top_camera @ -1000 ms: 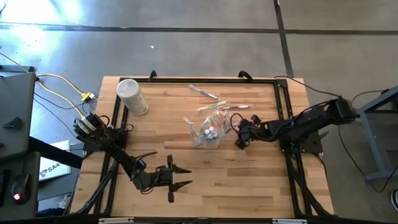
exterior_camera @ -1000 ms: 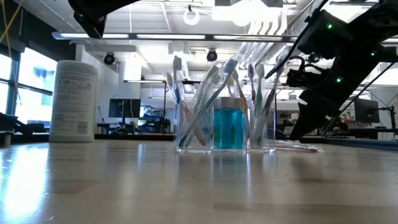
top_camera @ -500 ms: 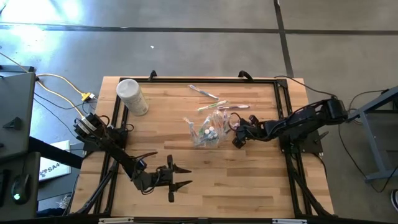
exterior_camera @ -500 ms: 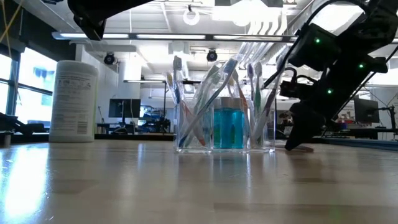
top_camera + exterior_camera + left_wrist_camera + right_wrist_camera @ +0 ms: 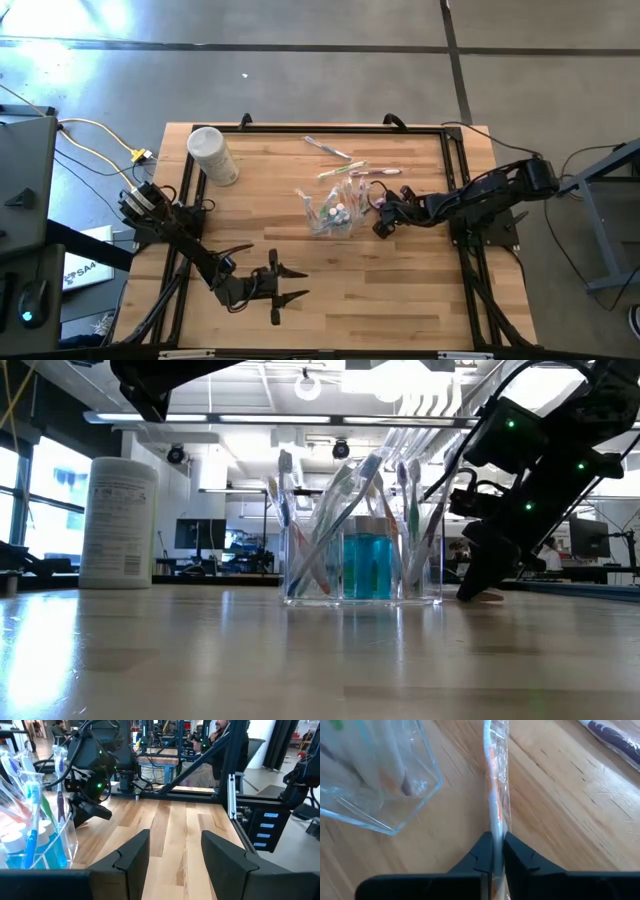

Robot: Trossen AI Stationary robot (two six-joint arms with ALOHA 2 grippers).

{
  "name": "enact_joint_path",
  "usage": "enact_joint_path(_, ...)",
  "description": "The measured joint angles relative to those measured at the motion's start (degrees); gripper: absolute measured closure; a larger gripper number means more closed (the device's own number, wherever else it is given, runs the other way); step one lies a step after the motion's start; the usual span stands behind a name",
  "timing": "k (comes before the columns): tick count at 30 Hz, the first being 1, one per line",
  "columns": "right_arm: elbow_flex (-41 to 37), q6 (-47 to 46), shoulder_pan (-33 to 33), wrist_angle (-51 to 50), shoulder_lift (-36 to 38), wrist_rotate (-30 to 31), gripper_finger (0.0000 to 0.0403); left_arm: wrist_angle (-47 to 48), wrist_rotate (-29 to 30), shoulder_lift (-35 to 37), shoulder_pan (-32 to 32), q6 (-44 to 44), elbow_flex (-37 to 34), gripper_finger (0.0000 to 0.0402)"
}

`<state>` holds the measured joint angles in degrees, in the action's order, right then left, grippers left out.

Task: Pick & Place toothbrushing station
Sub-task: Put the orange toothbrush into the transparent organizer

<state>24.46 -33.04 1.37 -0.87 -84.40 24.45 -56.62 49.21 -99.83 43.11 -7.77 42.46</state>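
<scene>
— My right gripper (image 5: pixel 493 851) is pinched on a wrapped toothbrush (image 5: pixel 496 785) lying on the table (image 5: pixel 400 280).

— And the toothbrushing station (image 5: pixel 330 212)?

— Just beside it, mid-table. I'd lift straight up (clear of that wall) before swinging over.

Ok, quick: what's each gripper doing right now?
Left gripper: open, empty, over bare table.
Right gripper: shut on a wrapped toothbrush beside the clear holder.

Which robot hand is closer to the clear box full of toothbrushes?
The right. The right gripper sits right beside the clear holder, shut on a wrapped toothbrush. The left gripper waits open, farther off at the table's front.
</scene>
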Motion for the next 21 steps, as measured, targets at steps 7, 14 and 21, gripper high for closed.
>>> enact_joint_path(7,-0.3,0.3,0.7,-2.7,6.0,2.8,0.0386,0.2,0.0,0.0,0.0,1.5,0.0,0.0226)
enact_joint_path(14,-0.2,1.7,2.0,-2.4,12.2,3.7,0.0386,0.2,0.0,0.0,0.0,1.5,0.0,0.0226)
enact_joint_path(21,-0.2,1.6,2.0,-4.6,15.6,1.7,0.0386,0.2,0.6,0.0,0.0,1.5,0.0,0.0226)
